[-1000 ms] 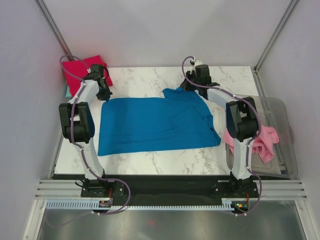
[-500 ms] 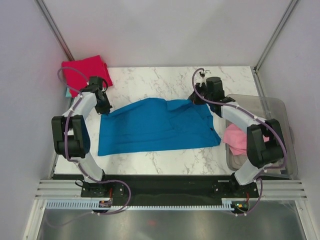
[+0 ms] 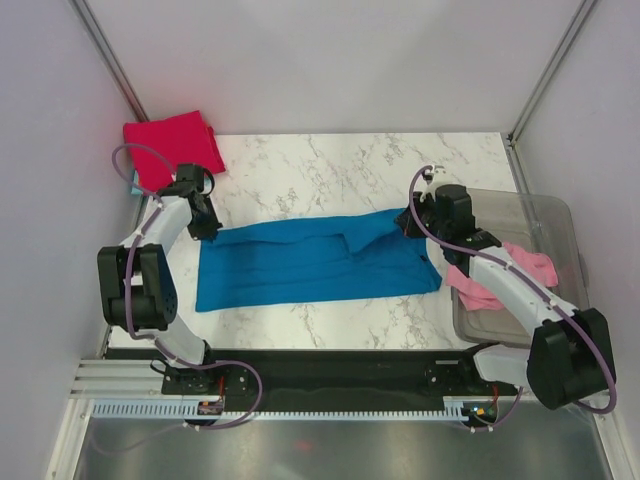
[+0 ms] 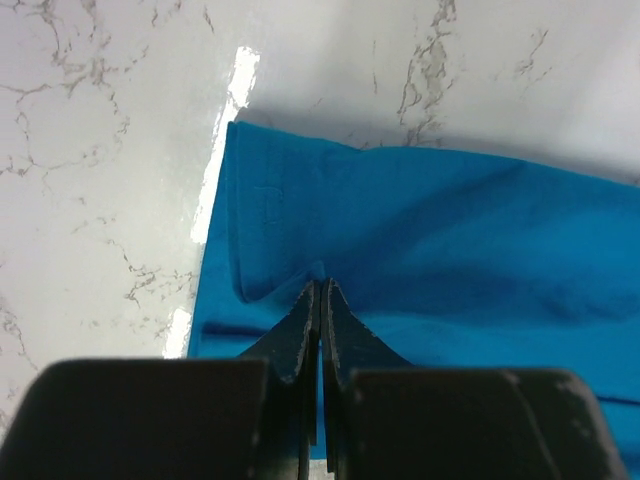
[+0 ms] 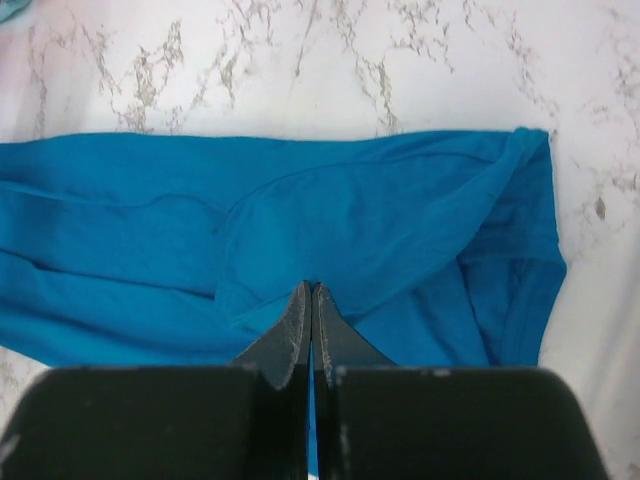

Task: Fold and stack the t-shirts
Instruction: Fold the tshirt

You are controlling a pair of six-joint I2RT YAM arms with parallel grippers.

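The bright blue t-shirt (image 3: 300, 265) lies across the middle of the table, its far half doubled over toward me into a long band. My left gripper (image 3: 207, 232) is shut on the cloth at the shirt's far left corner; in the left wrist view the blue t-shirt (image 4: 450, 220) puckers at the closed tips of my left gripper (image 4: 320, 285). My right gripper (image 3: 408, 222) is shut on the far right edge, where the blue t-shirt (image 5: 350, 220) bunches at my right gripper (image 5: 311, 288). The crimson red t-shirt (image 3: 172, 140) sits folded at the back left. The pink t-shirt (image 3: 535, 266) hangs from the tub.
A clear plastic tub (image 3: 545, 215) stands at the table's right edge, beside the right arm. A sliver of pale teal cloth (image 3: 133, 183) shows under the red shirt at the left edge. Grey walls enclose the table on three sides.
Both grippers have drawn toward the near side, pulling the blue shirt's far edge over itself. The shirt now shows as a narrower band. The right arm has swung out over the tub.
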